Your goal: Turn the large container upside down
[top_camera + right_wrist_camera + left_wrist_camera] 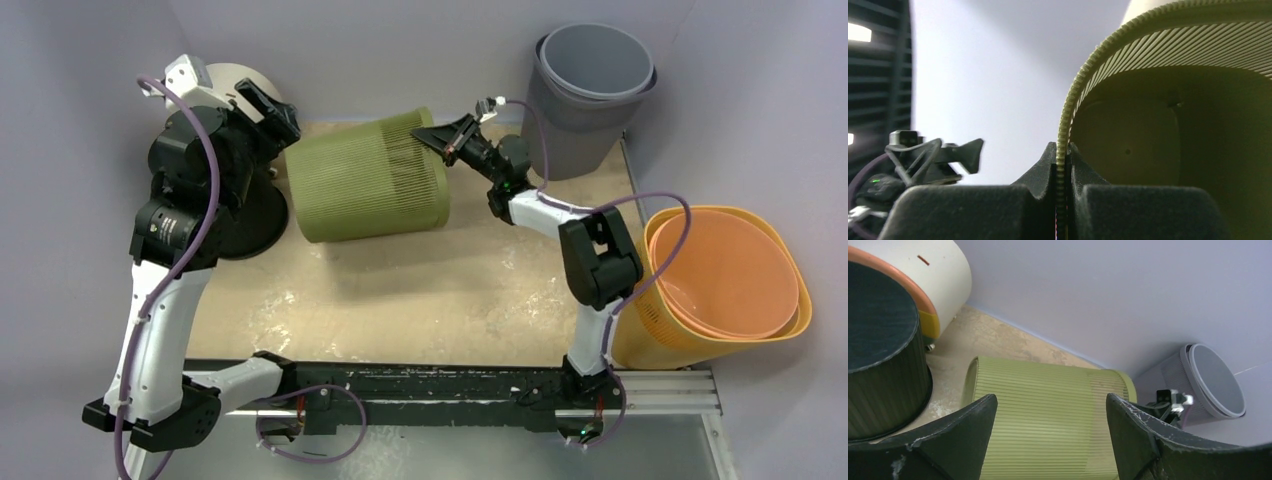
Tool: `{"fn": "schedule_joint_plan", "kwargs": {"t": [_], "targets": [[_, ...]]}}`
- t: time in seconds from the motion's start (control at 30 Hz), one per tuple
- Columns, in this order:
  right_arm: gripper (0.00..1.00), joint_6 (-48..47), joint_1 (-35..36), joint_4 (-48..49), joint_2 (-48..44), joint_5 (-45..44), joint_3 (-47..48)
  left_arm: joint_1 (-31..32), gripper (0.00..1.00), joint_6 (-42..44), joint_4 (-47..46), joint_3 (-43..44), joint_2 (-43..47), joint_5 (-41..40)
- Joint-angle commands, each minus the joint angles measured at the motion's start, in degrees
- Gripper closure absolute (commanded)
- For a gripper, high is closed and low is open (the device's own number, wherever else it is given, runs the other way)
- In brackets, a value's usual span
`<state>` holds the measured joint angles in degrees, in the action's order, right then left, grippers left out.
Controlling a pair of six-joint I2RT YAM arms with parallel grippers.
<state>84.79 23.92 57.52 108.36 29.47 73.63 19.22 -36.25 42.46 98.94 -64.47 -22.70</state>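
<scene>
The large container is a green ribbed bin (pixel 365 178) lying on its side at the back middle of the table, its open mouth to the right. My right gripper (pixel 432 134) is shut on the mouth's rim; in the right wrist view the rim (pixel 1064 135) runs between the closed fingers (pixel 1045 165), with the bin's dark inside to the right. My left gripper (pixel 268 108) is open and empty, above the bin's closed left end. In the left wrist view its fingers (pixel 963 432) frame the green bin (pixel 1048 415) below.
A dark upside-down bin (pixel 250 215) stands and a white one (pixel 235 80) lies on its side at the back left, under my left arm. Stacked grey bins (pixel 590 95) stand at the back right. Orange bins (pixel 720 285) lie at the right edge.
</scene>
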Motion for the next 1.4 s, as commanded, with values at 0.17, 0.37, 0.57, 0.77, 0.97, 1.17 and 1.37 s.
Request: {"fn": "schedule_joint_plan", "kwargs": {"t": [0.17,0.37,0.57,0.77,0.97,1.17,1.37], "targets": [[1.0,36.29,1.08,53.13,14.97,-12.88,0.29,0.12,0.25,1.45,2.72,6.72,-3.41,-1.03],[1.0,41.64,0.84,59.37,21.77,-15.51,-2.86,0.16,0.25,1.3,3.16,8.23,-6.03,0.87],[0.96,39.13,-3.71,59.87,22.78,-12.57,-12.07,0.11,0.25,1.06,3.01,8.09,-6.95,1.88],[0.75,35.4,-10.66,58.93,23.22,-6.08,-16.84,0.13,0.25,1.03,3.31,6.67,-6.94,1.79],[0.66,30.85,-15.65,55.84,24.96,-1.7,-20.15,0.2,0.25,1.01,3.6,4.95,-7.38,2.08],[0.65,20.09,-17.86,43.24,23.81,4.08,-19.77,0.13,0.25,1.21,3.57,1.98,-7.88,2.98],[0.62,0.16,-18.45,16.6,18.74,6.63,-15.14,0.12,0.25,0.74,3.45,-1.14,-7.97,3.86]]}}
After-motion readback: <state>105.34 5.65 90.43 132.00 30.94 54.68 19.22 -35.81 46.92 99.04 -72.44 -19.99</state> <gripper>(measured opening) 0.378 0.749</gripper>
